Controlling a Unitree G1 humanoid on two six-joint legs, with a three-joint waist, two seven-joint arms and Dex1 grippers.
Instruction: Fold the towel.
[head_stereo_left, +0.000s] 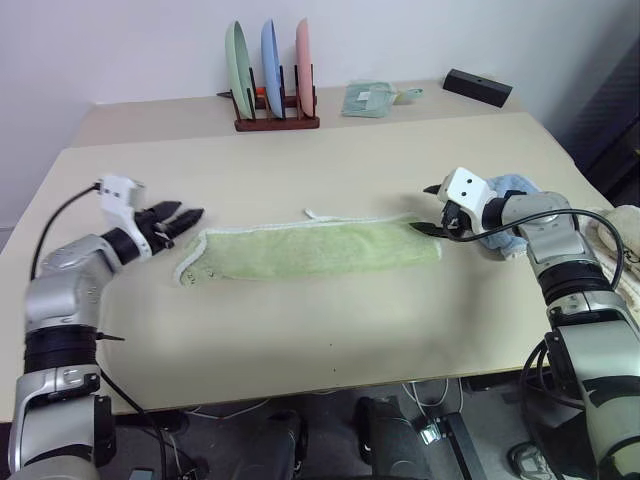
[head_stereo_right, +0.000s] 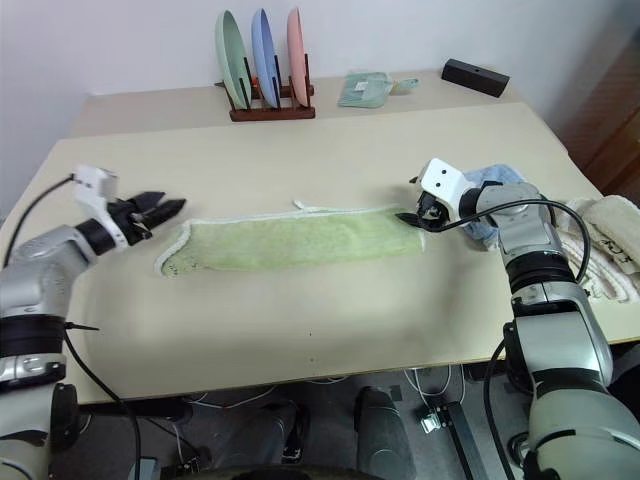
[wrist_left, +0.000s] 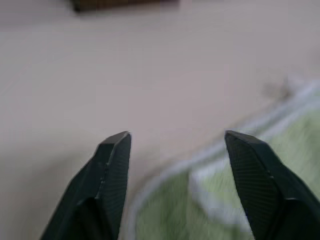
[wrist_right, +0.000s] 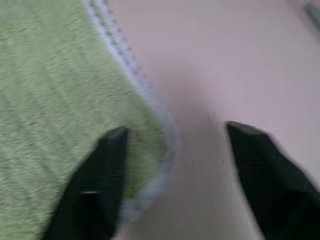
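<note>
— Lying flat across the middle of the tabletop (head_stereo_left: 330, 330) as a long folded strip: that's the towel (head_stereo_left: 310, 250), right?
— Yes. The left tool (head_stereo_left: 190, 217) sits just off its left end, fingers spread, holding nothing.
— And the right tool (head_stereo_left: 430, 210)?
— Spread wide over the towel's right corner, gripping nothing.

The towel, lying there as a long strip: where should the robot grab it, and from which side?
Probably at its two short ends. The towel lies flat in a long, already folded band across the table, so each end offers a layered edge. The left gripper can come in level from the left end, and the right gripper, open and over the right corner, from the right.
</note>
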